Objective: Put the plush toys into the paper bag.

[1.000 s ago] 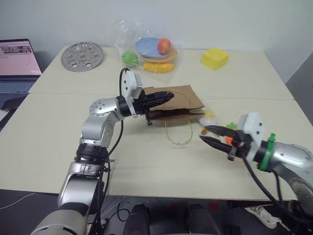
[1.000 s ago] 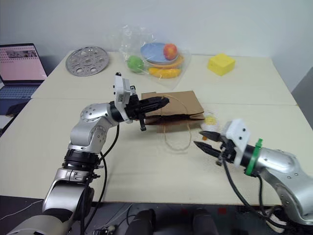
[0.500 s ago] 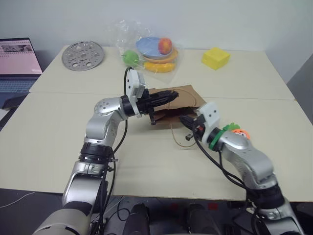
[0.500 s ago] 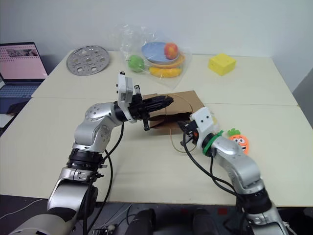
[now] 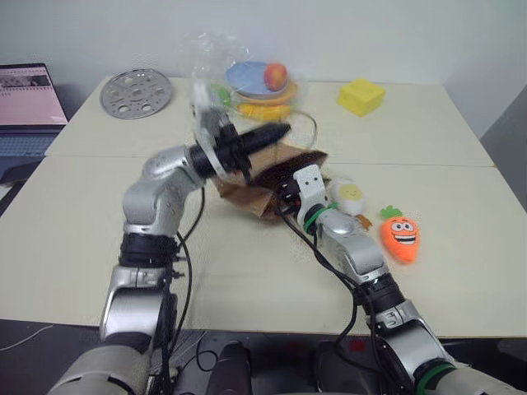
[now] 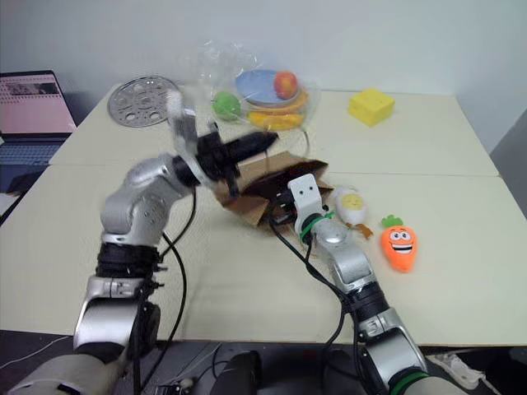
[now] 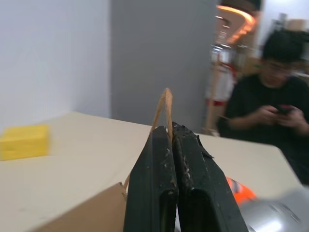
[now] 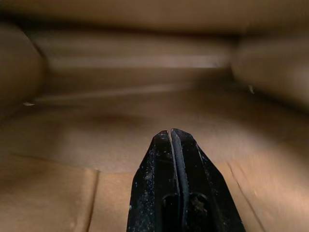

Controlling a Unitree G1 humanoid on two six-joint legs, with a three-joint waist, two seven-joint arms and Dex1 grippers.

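the left gripper (image 5: pixel 276 132), near the upper middle of the left eye view, has its fingers pressed together on a thin loop handle (image 7: pixel 165 99) of the paper bag (image 5: pixel 247 193), holding the bag's mouth raised off the table (image 5: pixel 82 239). the right gripper (image 8: pixel 174 137) has its fingers closed on nothing, and its wrist view looks along them at brown paper walls all round, so it sits inside the bag's opening at the centre of the frame. both plush toys lie outside the bag on the table, right of centre: the white-yellow egg figure (image 5: pixel 349 196) just beside the right forearm, and the orange carrot (image 5: pixel 400 237) a little further right and lower. neither is in the bag yet, so the task looks barely begun. the main risk i see is the bag itself: it hangs from one twisted handle pinched between narrow fingers, and if the right arm pushes against the paper from inside, the handle could slip free or tear, and the mouth would fall shut. the right forearm is also close to the egg figure, so drawing back out could nudge it away. a clear plastic bag (image 5: pixel 247 78) of fruit sits at the upper middle, well apart, and a yellow block (image 5: pixel 361 96) at the upper right.
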